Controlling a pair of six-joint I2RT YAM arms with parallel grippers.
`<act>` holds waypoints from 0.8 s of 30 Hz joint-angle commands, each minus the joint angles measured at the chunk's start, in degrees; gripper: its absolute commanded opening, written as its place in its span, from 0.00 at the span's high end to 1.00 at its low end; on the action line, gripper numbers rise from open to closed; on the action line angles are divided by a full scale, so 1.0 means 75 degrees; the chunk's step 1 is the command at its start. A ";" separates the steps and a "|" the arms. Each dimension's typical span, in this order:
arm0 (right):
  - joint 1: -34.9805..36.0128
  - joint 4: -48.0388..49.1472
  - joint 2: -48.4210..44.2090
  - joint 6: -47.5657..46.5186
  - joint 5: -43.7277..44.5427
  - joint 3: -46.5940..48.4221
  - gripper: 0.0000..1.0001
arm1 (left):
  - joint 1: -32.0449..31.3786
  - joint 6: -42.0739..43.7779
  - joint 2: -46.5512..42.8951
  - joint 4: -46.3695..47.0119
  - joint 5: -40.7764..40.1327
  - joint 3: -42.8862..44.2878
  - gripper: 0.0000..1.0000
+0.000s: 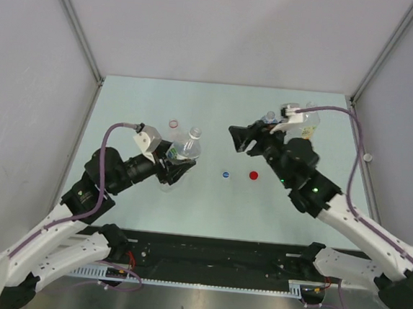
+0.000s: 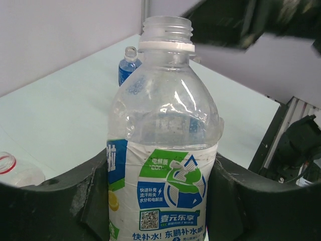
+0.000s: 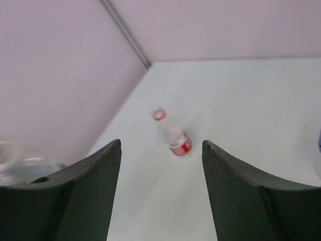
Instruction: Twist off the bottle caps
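Note:
My left gripper [image 1: 175,169] is shut on the white-and-blue-labelled bottle [image 1: 188,146], held upright; in the left wrist view [image 2: 160,165] its neck is open with no cap, and the fingers [image 2: 88,196] press both sides of the label. My right gripper [image 1: 239,139] is open and empty, above the table to the right of that bottle. The small red-labelled bottle [image 1: 173,125] stands capless behind it and shows between the right fingers [image 3: 173,133]. A blue cap [image 1: 226,175] and a red cap [image 1: 254,175] lie on the table.
The blue-labelled bottle [image 1: 270,117] and the larger yellowish-labelled bottle [image 1: 310,124] stand at the back right, behind my right arm. A small white cap [image 1: 367,157] lies by the right wall. Walls enclose the table on three sides.

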 commanded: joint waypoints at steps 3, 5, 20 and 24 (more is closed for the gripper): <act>-0.0711 0.0138 -0.0919 0.1004 -0.3972 0.0117 0.28 | 0.0033 0.0269 0.0422 0.1034 0.1248 -0.0319 0.89; -0.0712 0.0174 -0.1070 0.1239 -0.4353 0.0129 0.27 | 0.0033 0.0176 0.0587 0.1164 0.1520 -0.0296 0.88; -0.0021 -0.0084 -0.0955 0.0877 -0.4085 0.0234 0.26 | 0.0010 -0.0188 0.1185 0.1481 0.2013 -0.0073 0.87; 0.0085 -0.0014 -0.0767 0.0783 -0.3933 0.0246 0.27 | -0.0002 -0.0188 0.1185 0.1434 0.2001 -0.0108 0.87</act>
